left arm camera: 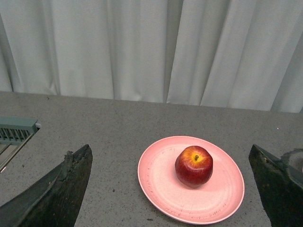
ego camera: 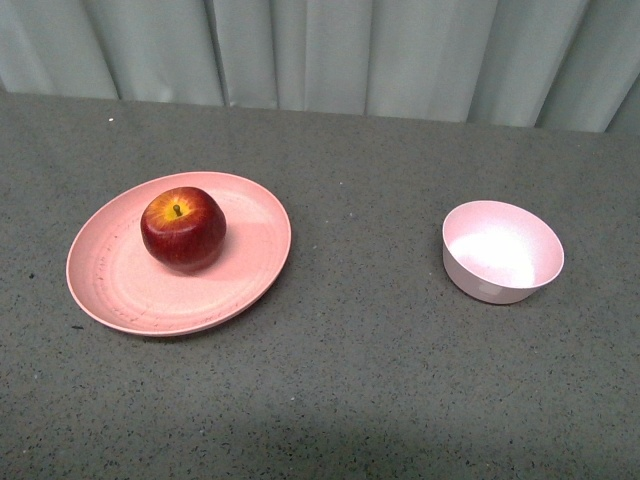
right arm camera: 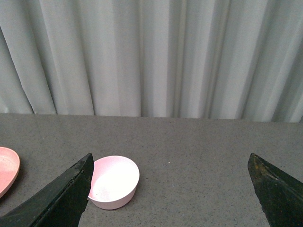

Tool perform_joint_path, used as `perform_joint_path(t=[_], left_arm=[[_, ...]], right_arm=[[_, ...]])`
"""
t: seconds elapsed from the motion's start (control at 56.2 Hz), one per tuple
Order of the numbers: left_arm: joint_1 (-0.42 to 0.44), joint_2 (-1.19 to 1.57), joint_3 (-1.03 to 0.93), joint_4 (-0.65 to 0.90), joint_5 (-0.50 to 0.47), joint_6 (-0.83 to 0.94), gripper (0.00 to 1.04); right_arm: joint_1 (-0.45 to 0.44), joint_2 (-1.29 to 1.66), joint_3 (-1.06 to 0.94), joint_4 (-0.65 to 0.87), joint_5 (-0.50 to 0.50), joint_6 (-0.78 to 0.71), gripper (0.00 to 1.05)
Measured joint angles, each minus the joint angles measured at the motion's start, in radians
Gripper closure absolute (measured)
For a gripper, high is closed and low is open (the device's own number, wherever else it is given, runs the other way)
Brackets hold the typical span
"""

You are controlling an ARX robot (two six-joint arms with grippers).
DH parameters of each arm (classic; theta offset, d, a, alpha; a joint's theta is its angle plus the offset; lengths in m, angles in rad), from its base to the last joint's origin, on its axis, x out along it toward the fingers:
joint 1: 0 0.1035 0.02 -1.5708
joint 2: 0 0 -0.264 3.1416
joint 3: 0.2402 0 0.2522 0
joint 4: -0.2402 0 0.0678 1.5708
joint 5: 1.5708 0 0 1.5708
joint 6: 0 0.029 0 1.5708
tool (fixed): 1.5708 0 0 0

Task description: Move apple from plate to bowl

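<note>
The dark-red apple [ego camera: 184,228] with a yellow-orange stem patch sits on the wide salmon-pink plate [ego camera: 120,285] at the left of the grey table. The small pale pink bowl [ego camera: 502,250] stands empty at the right. Neither arm shows in the front view. In the left wrist view my left gripper [left arm camera: 173,187] is open, its fingers wide apart, with the apple [left arm camera: 194,166] and the plate [left arm camera: 163,182] ahead between them. In the right wrist view my right gripper [right arm camera: 170,189] is open and empty; the bowl [right arm camera: 113,182] sits beside one finger.
A pale curtain [ego camera: 330,50] hangs along the table's far edge. A grey-green slatted fixture [left arm camera: 16,130] shows at the table's side in the left wrist view. The plate's rim [right arm camera: 7,170] shows at the edge of the right wrist view.
</note>
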Motion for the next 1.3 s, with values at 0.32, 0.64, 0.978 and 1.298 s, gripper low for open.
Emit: perform_joint_path(t=[0.32, 0.64, 0.978, 1.298], left_arm=[[0.000, 0.000, 0.000, 0.000, 0.000, 0.000, 0.07], [0.000, 0.000, 0.000, 0.000, 0.000, 0.000, 0.07], [0.000, 0.000, 0.000, 0.000, 0.000, 0.000, 0.07], [0.000, 0.000, 0.000, 0.000, 0.000, 0.000, 0.07]], right_arm=[[0.000, 0.000, 0.000, 0.000, 0.000, 0.000, 0.09], [0.000, 0.000, 0.000, 0.000, 0.000, 0.000, 0.09], [0.000, 0.000, 0.000, 0.000, 0.000, 0.000, 0.09], [0.000, 0.000, 0.000, 0.000, 0.000, 0.000, 0.09]])
